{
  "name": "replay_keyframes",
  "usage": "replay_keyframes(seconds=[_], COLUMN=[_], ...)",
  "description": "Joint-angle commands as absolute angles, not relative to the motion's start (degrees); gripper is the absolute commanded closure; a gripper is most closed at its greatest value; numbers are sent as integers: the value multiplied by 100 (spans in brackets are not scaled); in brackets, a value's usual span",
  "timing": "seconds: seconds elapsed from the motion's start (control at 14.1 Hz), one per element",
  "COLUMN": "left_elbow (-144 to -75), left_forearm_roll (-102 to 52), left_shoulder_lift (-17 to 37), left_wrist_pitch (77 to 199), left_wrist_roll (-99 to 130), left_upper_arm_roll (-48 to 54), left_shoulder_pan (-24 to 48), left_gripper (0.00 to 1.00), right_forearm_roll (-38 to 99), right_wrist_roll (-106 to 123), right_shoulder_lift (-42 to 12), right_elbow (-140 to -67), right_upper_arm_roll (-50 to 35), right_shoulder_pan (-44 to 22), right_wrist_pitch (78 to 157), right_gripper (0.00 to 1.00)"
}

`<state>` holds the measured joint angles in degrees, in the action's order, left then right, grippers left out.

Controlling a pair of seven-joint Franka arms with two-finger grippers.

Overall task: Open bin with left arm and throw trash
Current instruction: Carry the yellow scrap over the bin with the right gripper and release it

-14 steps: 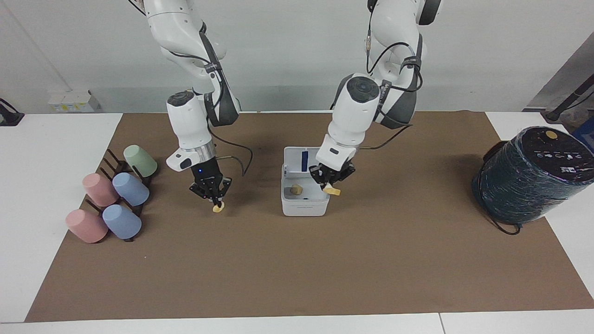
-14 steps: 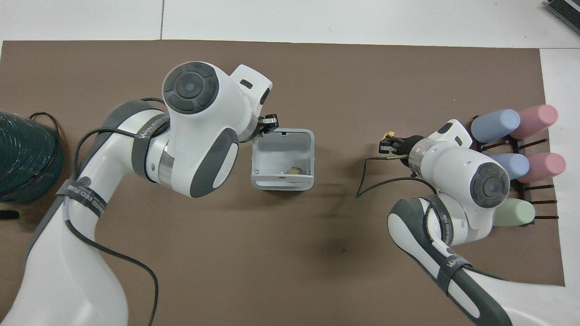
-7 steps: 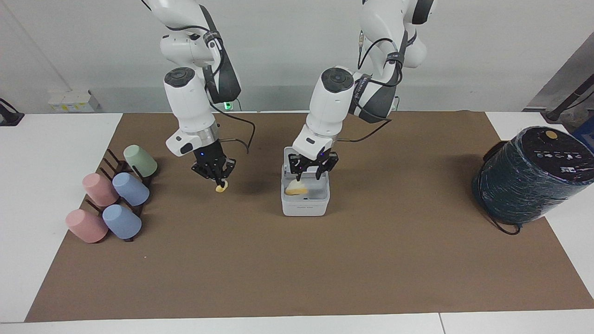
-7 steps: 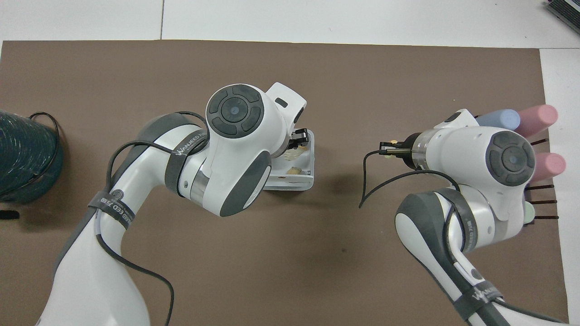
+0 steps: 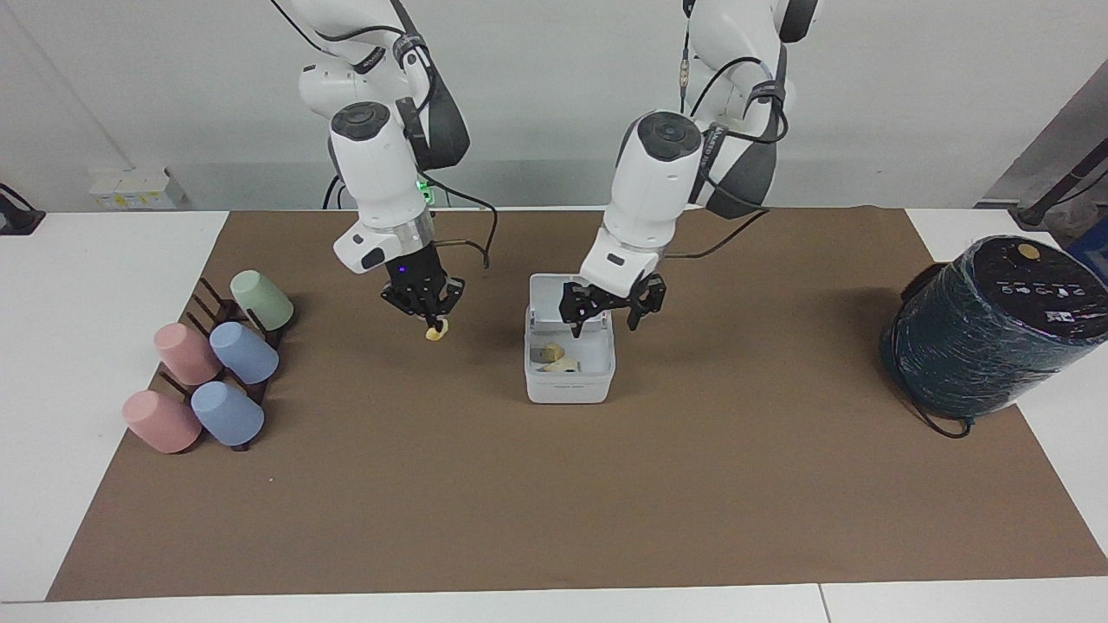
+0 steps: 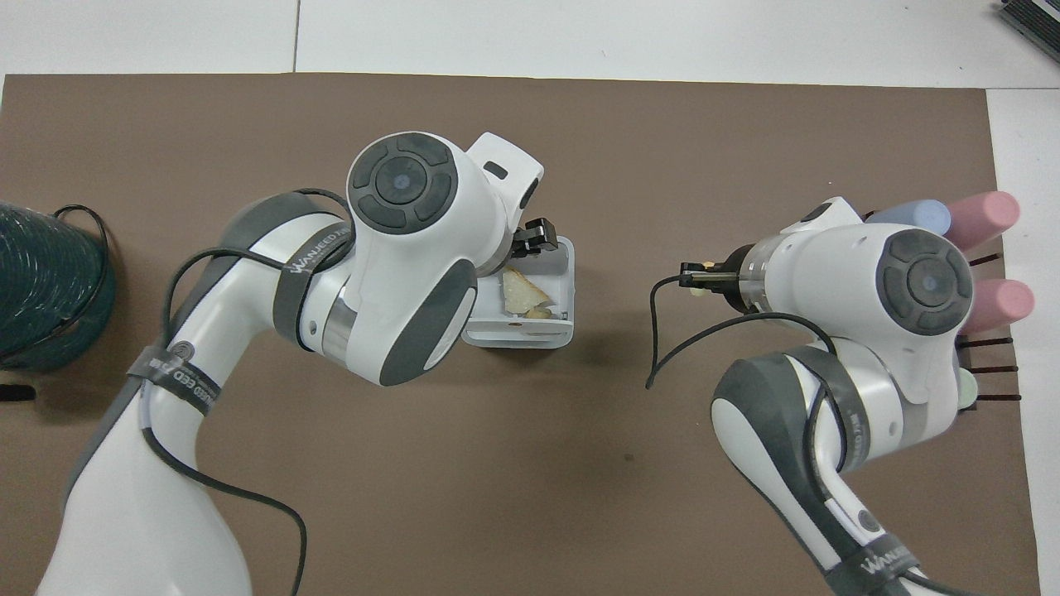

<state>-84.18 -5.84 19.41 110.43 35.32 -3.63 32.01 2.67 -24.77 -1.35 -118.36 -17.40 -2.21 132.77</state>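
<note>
The white bin [image 5: 567, 389] stands open on the brown mat, its lid [image 5: 545, 298] upright on the robots' side. A pale-yellow nugget [image 5: 551, 353] and the flat wedge [image 5: 564, 366] lie inside it. My left gripper [image 5: 603, 322] hangs open and empty just over the bin's edge toward the left arm's end. My right gripper [image 5: 430, 320] is shut on a third pale-yellow nugget [image 5: 436, 331], held above the mat beside the bin. In the overhead view the wedge [image 6: 520, 291] shows in the bin [image 6: 517, 335], and the left arm leaves nearly all of it in view.
Several pastel cups [image 5: 216, 372] lie on a dark rack toward the right arm's end. A large dark wrapped cylinder [image 5: 987, 329] stands at the mat's edge toward the left arm's end. A black cable [image 6: 662, 348] trails under the right wrist.
My left gripper carried the wedge over the bin, let it drop in and opened wide. My right gripper lifted its nugget off the mat and moved toward the bin.
</note>
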Motion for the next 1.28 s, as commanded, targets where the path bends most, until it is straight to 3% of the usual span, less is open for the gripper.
replay_keyframes(seconds=[0.0,0.43,0.71,0.85,1.21], left_elbow=[-8166,-8103,-8156,-8209,-8297], left_forearm_roll=[-527,-519,-35,-35,-35], left_shoulder_lift=[1907,1469,1117,1011,932], left_wrist_pitch=[10408,9818,9361,9316,9299], left_wrist_roll=[2728,907,668,677,703], left_upper_arm_roll=[-352,-316,-308,-308,-299], left_shoulder_pan=[2560,1153,949,958,1028], left_gripper=[1,1,0,0,0], right_forearm_roll=[316,299,220,220,211], right_wrist_roll=[-3003,-4446,-4947,-5036,-5115], right_shoulder_lift=[-368,-1229,-1590,-1591,-1591], right_elbow=[-11725,-10882,-10740,-10740,-10644], right_upper_arm_roll=[-1890,-1881,-1872,-1872,-1863], right_shoulder_pan=[-420,-1177,-1555,-1564,-1556], right_wrist_pitch=[13595,13966,14316,14256,14168], right_gripper=[100,100,98,3,0])
